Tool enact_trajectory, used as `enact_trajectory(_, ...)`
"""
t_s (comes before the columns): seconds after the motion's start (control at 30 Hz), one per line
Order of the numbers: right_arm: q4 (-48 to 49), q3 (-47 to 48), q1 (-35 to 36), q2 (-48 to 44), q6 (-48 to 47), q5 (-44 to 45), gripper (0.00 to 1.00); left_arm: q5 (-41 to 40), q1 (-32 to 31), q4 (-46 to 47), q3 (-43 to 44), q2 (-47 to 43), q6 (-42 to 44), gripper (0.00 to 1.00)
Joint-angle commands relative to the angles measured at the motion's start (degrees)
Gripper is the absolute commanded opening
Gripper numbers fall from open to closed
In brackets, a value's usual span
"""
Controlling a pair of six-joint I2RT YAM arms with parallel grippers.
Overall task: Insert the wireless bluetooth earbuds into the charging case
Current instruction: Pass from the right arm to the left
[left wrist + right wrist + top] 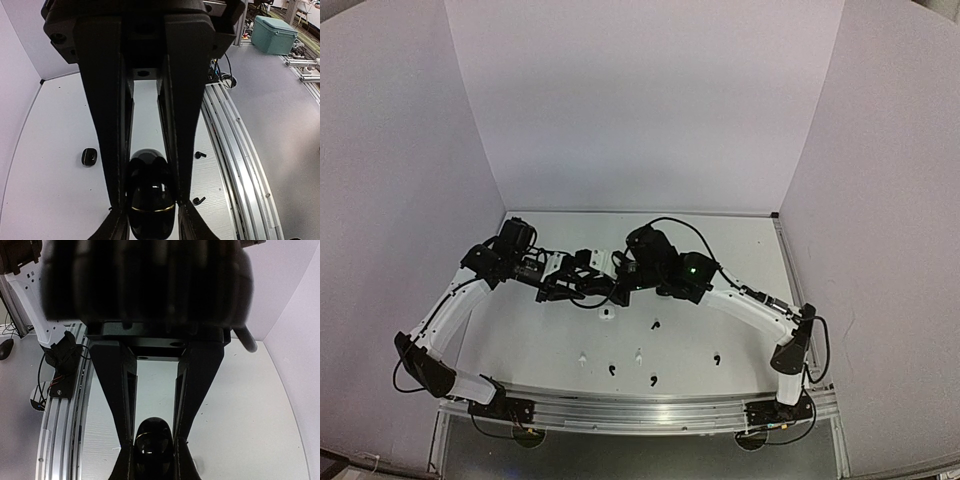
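Observation:
My left gripper (151, 212) is shut on a black charging case (150, 200) with a gold seam, its lid closed. My right gripper (153, 452) is shut on a black case (154, 442) with a gold ring; I cannot tell whether it is the same case. In the top view both grippers meet at mid-table, left (592, 286) and right (622, 288). Several earbuds lie loose nearer the front: black ones (655, 324) (612, 370) (653, 380) (717, 358) and white ones (582, 357) (638, 353). Two black earbuds show in the left wrist view (200, 155) (198, 200).
A second black case (89, 157) lies on the white table left of my left fingers. A small white object (607, 313) sits just in front of the grippers. White walls enclose three sides. The aluminium rail (640, 408) runs along the near edge.

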Motion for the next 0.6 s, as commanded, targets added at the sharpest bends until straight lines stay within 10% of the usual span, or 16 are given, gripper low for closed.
enact_trajectory(0.0, 0.4, 2.7, 0.3, 0.5, 0.9, 0.2, 0.0, 1.6, -0.3, 1.1, 0.2, -1.5, -0.3, 0.3)
enact_trajectory(0.57, 0.4, 1.9, 0.3, -1.3, 0.9, 1.5, 0.0, -1.0, -0.2, -1.1, -0.7, -1.6, 1.2, 0.3)
